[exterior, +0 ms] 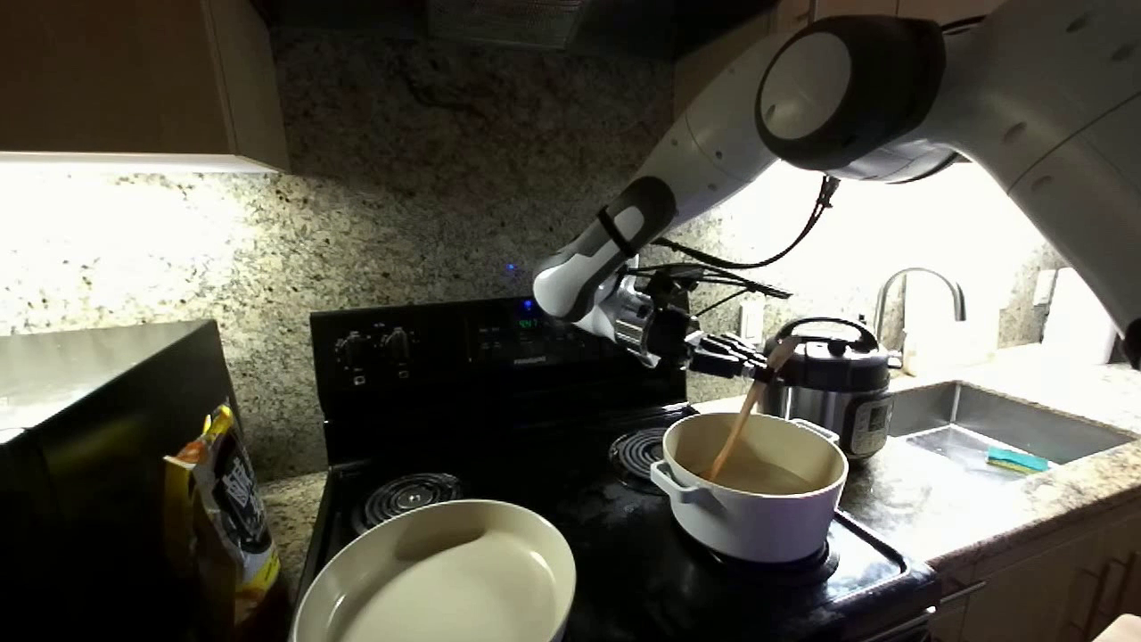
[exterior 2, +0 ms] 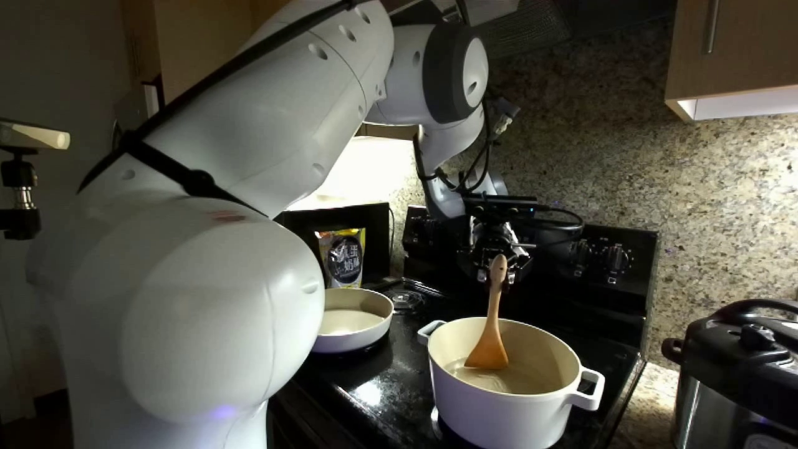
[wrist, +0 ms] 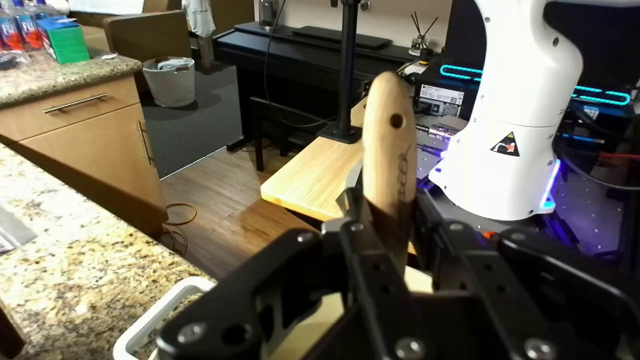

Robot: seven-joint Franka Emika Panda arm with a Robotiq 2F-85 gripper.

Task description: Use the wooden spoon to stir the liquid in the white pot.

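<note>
Black stovetop surface (exterior 2: 405, 368) is bearing the white pot (exterior 2: 499, 411) close by in an exterior view, presumably for heating the tan liquid (exterior 2: 523, 377) inside. Within it, the wooden spoon (exterior 2: 493, 315) is standing tilted, broad end reaching the liquid, while the jaws are gripping its upper handle, probably so they are clearing the rim. Farther off, the cream-white bowl (exterior 2: 352, 342) is sitting aside, apparently leaving stirring room.
</note>
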